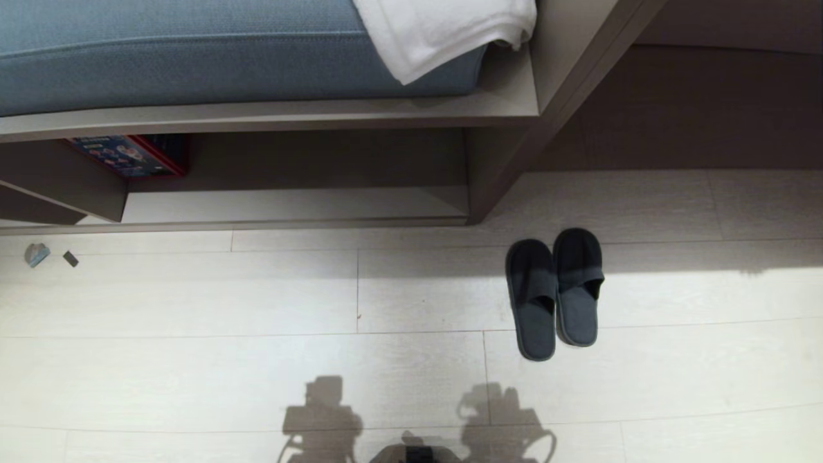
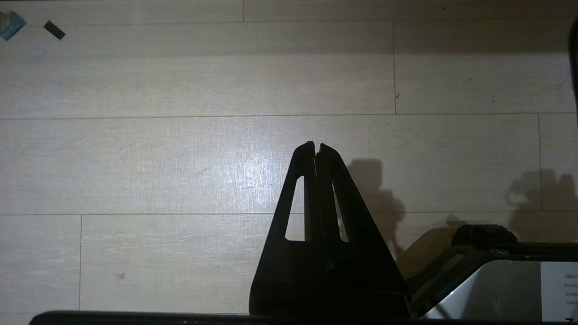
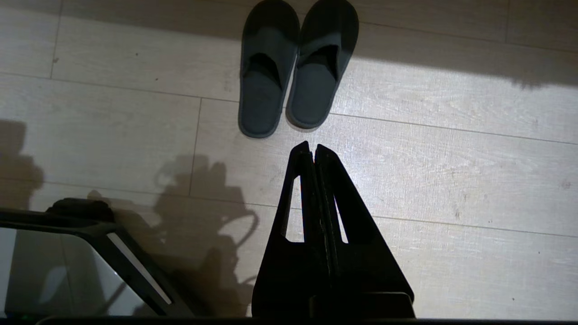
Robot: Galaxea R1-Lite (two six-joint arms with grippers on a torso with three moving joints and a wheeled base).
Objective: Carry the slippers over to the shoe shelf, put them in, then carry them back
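Observation:
The slippers (image 1: 556,292), a dark grey pair, lie side by side on the pale floor, toes toward the furniture, just right of the shoe shelf (image 1: 289,204). The shelf is a low cubby with a pale base under a cushioned bench. In the right wrist view the slippers (image 3: 295,67) lie a short way ahead of my right gripper (image 3: 313,146), which is shut and empty above the floor. My left gripper (image 2: 316,145) hangs shut and empty over bare floorboards. Neither arm shows in the head view; only their shadows fall on the floor.
A blue cushion (image 1: 193,51) with a white towel (image 1: 443,32) tops the bench. A red and blue box (image 1: 132,156) sits in the cubby's left part. Two small scraps (image 1: 36,254) lie on the floor at left. My base's corner (image 3: 67,266) shows beside each gripper.

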